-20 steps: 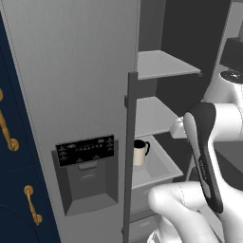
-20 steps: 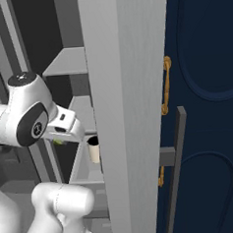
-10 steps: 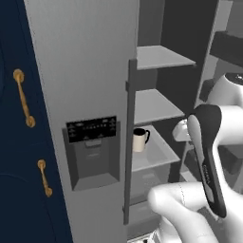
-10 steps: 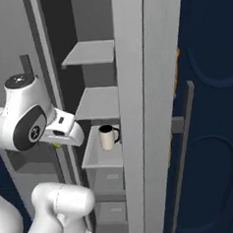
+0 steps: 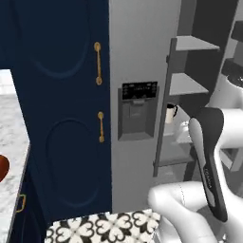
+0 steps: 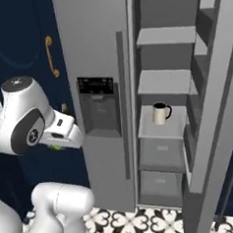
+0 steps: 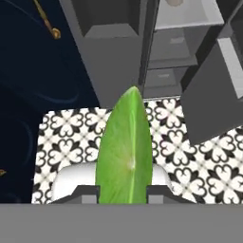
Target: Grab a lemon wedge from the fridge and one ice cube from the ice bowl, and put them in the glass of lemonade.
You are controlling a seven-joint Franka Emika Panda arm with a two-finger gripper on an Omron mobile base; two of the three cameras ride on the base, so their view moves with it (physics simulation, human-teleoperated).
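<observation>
Cut off, covered, or too small to read

The lemon wedge loses its lower end behind the gripper's fingertips; in the right base view only a green sliver of it peeks below the hand. A dark red-brown rounded thing is cut by the left base view's edge. The fridge's dispenser markings are too small to read, and its open door runs out of frame

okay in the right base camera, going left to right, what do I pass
Gold cabinet handle → hand with the lemon wedge → fridge dispenser panel → long dark door handle → cream mug on a shelf → open fridge door.
</observation>
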